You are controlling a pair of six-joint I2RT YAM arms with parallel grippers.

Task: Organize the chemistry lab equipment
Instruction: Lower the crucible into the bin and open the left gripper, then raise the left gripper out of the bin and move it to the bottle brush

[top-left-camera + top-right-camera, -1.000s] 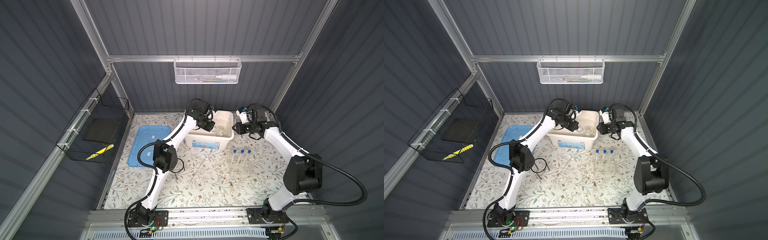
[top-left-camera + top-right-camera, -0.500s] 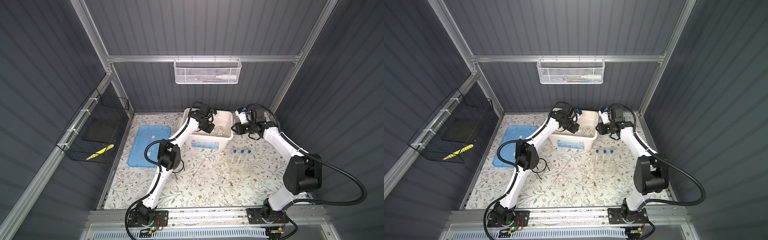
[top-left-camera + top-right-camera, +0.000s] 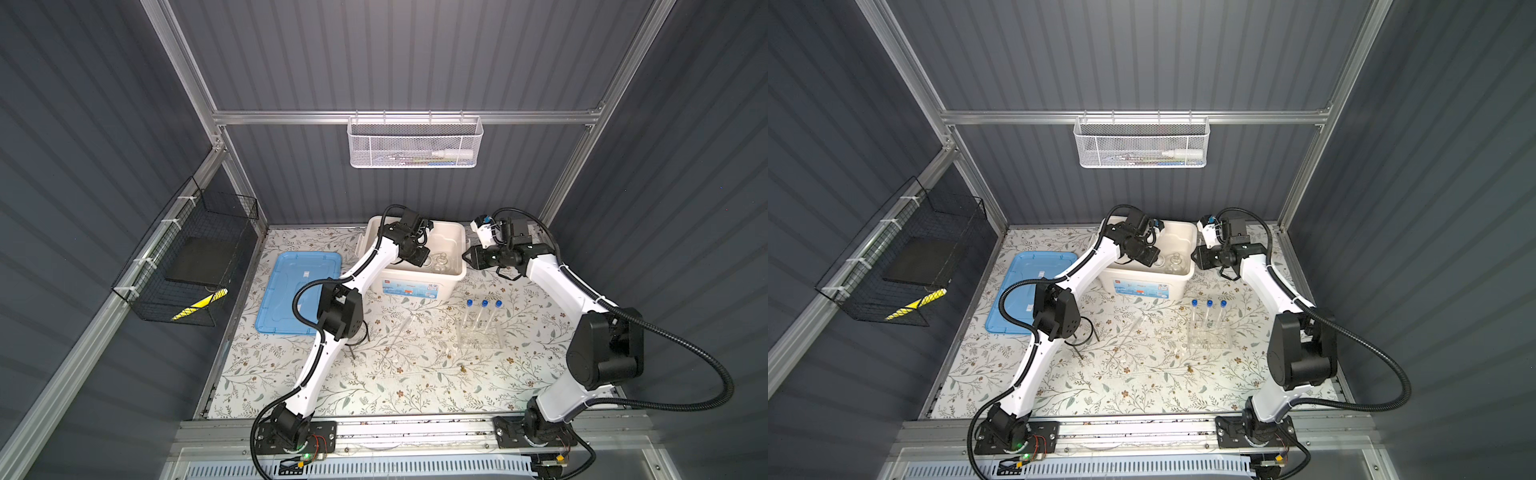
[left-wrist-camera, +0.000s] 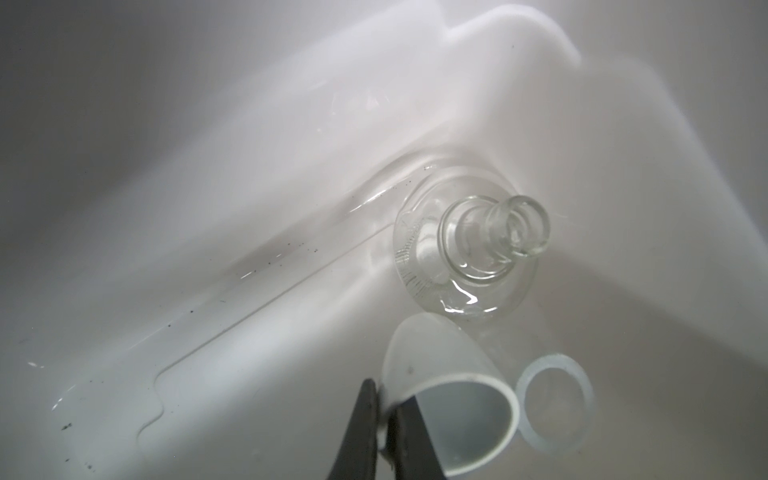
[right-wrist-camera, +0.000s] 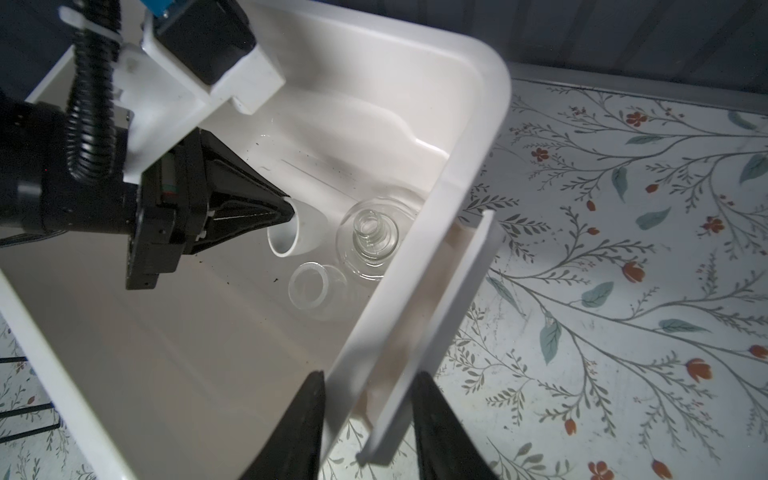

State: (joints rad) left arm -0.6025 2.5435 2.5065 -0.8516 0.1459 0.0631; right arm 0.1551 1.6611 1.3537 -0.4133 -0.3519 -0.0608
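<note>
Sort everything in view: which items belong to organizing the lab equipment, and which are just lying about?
Job: white cup, glass flask, beaker, test tubes, rack, wire tripod, white bin.
Lying about: squeeze bottle, mesh basket, black wire basket.

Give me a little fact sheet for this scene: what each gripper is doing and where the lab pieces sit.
Cup: tiny white cup, tilted, pinched at its rim by the left gripper
Container: white bin, open, the cup held inside it
Also in the bin: glass flask, upright; clear beaker beside it
Bin wall: right gripper straddles it; whether it clamps is unclear
On the table: three test tubes, standing in the clear rack
Beside the bin: blue lid, lying flat
</note>
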